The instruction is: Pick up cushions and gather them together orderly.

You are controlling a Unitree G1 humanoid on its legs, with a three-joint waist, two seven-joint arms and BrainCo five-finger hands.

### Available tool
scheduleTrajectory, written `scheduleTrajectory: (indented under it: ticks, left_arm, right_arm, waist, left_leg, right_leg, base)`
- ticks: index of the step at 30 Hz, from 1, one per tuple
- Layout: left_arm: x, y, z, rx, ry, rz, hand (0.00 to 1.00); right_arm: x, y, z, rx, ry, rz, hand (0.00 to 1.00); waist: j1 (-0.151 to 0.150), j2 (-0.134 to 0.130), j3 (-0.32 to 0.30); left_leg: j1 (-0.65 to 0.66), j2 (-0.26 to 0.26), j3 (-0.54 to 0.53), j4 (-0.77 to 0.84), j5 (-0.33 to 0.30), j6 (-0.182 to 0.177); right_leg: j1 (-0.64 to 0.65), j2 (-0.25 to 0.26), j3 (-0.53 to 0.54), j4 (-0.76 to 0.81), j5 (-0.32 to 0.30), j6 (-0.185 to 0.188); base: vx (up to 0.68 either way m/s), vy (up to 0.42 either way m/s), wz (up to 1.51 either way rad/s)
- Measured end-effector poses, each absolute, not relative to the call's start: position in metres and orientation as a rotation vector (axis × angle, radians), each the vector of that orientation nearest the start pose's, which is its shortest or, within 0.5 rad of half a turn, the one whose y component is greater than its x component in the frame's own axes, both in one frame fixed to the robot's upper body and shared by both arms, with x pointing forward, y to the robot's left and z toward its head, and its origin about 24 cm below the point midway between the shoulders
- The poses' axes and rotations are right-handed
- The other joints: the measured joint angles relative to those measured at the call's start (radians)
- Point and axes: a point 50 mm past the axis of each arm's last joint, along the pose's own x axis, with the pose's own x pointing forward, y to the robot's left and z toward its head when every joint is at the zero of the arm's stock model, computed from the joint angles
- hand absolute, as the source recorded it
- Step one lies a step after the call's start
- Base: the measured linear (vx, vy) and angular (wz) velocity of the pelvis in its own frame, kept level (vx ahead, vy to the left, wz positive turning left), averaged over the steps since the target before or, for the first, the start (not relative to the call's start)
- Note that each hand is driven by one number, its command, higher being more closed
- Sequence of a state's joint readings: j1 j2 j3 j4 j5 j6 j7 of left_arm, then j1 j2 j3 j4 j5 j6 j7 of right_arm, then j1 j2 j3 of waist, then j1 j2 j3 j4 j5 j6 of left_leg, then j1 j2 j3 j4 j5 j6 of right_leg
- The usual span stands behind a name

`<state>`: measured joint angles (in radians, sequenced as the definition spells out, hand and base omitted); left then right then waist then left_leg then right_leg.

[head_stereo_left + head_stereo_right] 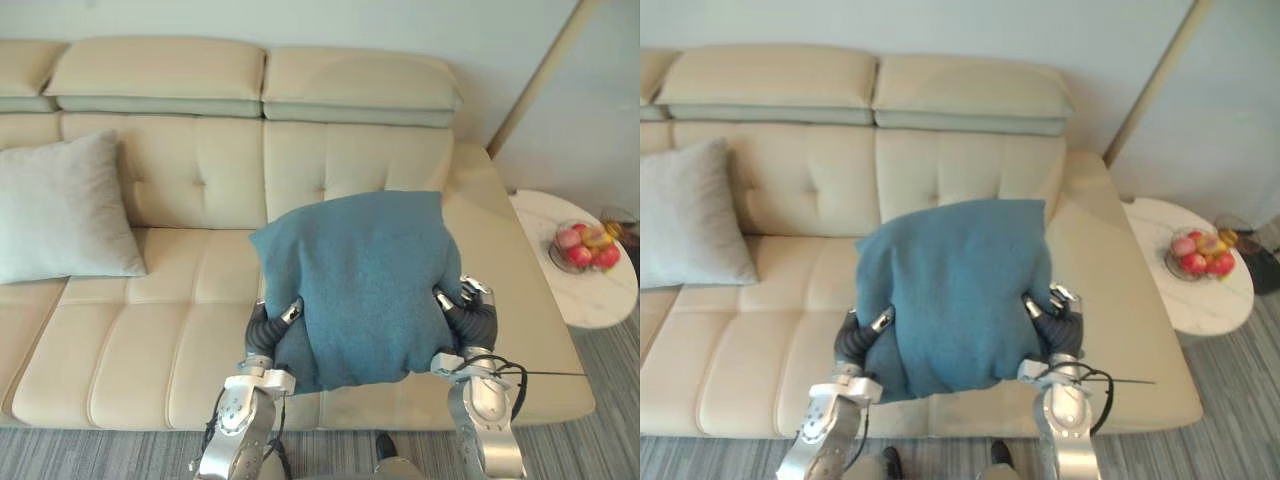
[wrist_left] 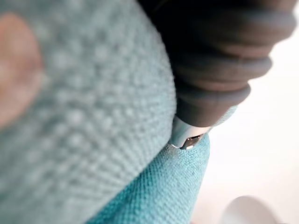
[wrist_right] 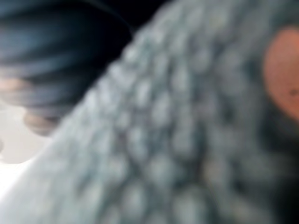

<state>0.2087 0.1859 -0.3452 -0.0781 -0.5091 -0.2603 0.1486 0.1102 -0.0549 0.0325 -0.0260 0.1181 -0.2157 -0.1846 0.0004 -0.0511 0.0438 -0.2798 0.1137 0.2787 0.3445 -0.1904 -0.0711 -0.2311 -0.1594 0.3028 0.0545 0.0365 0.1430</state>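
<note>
A teal knitted cushion [image 1: 365,285] hangs upright above the front of the beige sofa's seat [image 1: 150,330], held between both hands. My left hand [image 1: 268,332] grips its lower left edge, thumb on the front face, the other fingers hidden behind. My right hand [image 1: 472,315] pinches the lower right edge the same way. The teal cushion's weave [image 2: 84,116] shows close up against the left hand's dark cover [image 2: 219,70], and the cushion [image 3: 177,140] also lies against the right hand's cover [image 3: 51,56]. A light grey cushion [image 1: 62,208] leans on the sofa's backrest at the left.
A round white side table [image 1: 590,290] stands right of the sofa with a glass bowl of fruit [image 1: 585,247] on it. A slanted pale pole [image 1: 540,75] rises behind the sofa's right end. Grey carpet [image 1: 610,420] runs along the front.
</note>
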Motion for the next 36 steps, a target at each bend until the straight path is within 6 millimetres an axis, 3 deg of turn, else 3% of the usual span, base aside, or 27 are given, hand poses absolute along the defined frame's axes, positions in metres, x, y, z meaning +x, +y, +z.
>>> scheduleTrajectory:
  ticks: [7, 13, 18, 22, 23, 26, 29, 30, 31, 32, 36]
  left_arm:
    - [0.205, 0.131, 0.023, -0.393, 0.003, -0.025, 1.00]
    - [0.236, 0.131, 0.055, -0.380, -0.143, 0.023, 1.00]
    - [0.267, 0.129, 0.112, -0.362, -0.378, 0.068, 1.00]
    - [0.293, 0.122, 0.178, -0.369, -0.607, 0.073, 1.00]
    - [0.297, 0.121, 0.187, -0.367, -0.640, 0.069, 1.00]
    - [0.329, 0.118, 0.249, -0.287, -0.796, 0.060, 1.00]
    - [0.348, 0.116, 0.309, -0.222, -0.908, 0.071, 1.00]
    - [0.350, 0.116, 0.318, -0.212, -0.919, 0.076, 1.00]
    - [0.356, 0.117, 0.334, -0.191, -0.934, 0.093, 0.00]
    - [0.361, 0.119, 0.348, -0.192, -0.936, 0.120, 0.00]
    - [0.374, 0.122, 0.368, -0.216, -0.887, 0.179, 0.00]
  right_arm:
    - [0.242, -0.163, 0.044, 0.040, -0.127, -0.136, 1.00]
    - [0.265, -0.155, 0.075, 0.061, -0.252, -0.136, 1.00]
    - [0.287, -0.144, 0.125, 0.113, -0.433, -0.159, 1.00]
    - [0.304, -0.145, 0.177, 0.185, -0.610, -0.221, 1.00]
    - [0.308, -0.146, 0.184, 0.195, -0.632, -0.230, 1.00]
    - [0.334, -0.148, 0.233, 0.235, -0.742, -0.277, 1.00]
    - [0.350, -0.153, 0.279, 0.268, -0.812, -0.323, 1.00]
    - [0.352, -0.153, 0.285, 0.273, -0.817, -0.330, 1.00]
    - [0.356, -0.152, 0.298, 0.296, -0.828, -0.341, 0.00]
    - [0.360, -0.153, 0.309, 0.328, -0.831, -0.357, 0.00]
    - [0.371, -0.158, 0.332, 0.350, -0.805, -0.407, 0.00]
  waist:
    - [-0.004, 0.006, 0.004]
    - [0.000, 0.029, 0.018]
    - [0.016, 0.045, 0.030]
    - [0.030, 0.056, 0.039]
    - [0.034, 0.057, 0.039]
    - [0.045, 0.070, 0.072]
    - [0.050, 0.085, 0.120]
    - [0.051, 0.087, 0.130]
    - [0.052, 0.088, 0.147]
    - [0.050, 0.095, 0.161]
    - [0.051, 0.101, 0.175]
  left_leg:
    - [-0.017, 0.003, 0.025, -0.082, 0.041, -0.015]
    - [-0.090, 0.019, -0.016, -0.090, 0.085, -0.027]
    - [-0.160, 0.030, -0.019, -0.083, 0.110, -0.026]
    - [-0.221, 0.031, -0.046, -0.110, 0.158, -0.030]
    - [-0.226, 0.030, -0.051, -0.122, 0.168, -0.031]
    - [-0.254, 0.025, -0.073, -0.199, 0.236, -0.036]
    - [-0.287, 0.022, -0.098, -0.276, 0.306, -0.041]
    - [-0.288, 0.023, -0.098, -0.291, 0.317, -0.043]
    - [-0.297, 0.026, -0.101, -0.323, 0.341, -0.045]
    - [-0.312, 0.028, -0.112, -0.347, 0.361, -0.048]
    - [-0.373, 0.032, -0.126, -0.391, 0.401, -0.052]
  right_leg:
    - [-0.068, 0.009, -0.025, -0.043, 0.020, -0.008]
    - [-0.124, 0.025, -0.072, -0.034, 0.037, -0.017]
    - [-0.192, 0.033, -0.083, -0.018, 0.054, -0.017]
    - [-0.252, 0.038, -0.116, -0.006, 0.065, -0.022]
    - [-0.260, 0.038, -0.117, -0.007, 0.068, -0.023]
    - [-0.304, 0.040, -0.139, -0.020, 0.093, -0.024]
    - [-0.349, 0.046, -0.166, -0.037, 0.121, -0.027]
    - [-0.354, 0.048, -0.169, -0.041, 0.125, -0.030]
    - [-0.373, 0.053, -0.176, -0.046, 0.132, -0.029]
    - [-0.391, 0.054, -0.186, -0.046, 0.136, -0.031]
    - [-0.463, 0.058, -0.207, -0.044, 0.144, -0.034]
  base:
    - [-0.08, -0.068, -0.28]
    - [-0.12, -0.078, 0.17]
    - [-0.09, -0.035, 0.07]
    - [-0.07, -0.031, 0.19]
    - [-0.07, -0.050, 0.22]
    - [-0.08, -0.044, 0.20]
    - [-0.09, -0.031, 0.21]
    - [-0.09, -0.024, 0.15]
    - [-0.08, -0.014, 0.13]
    - [-0.08, -0.009, 0.13]
    - [-0.05, 0.002, 0.12]
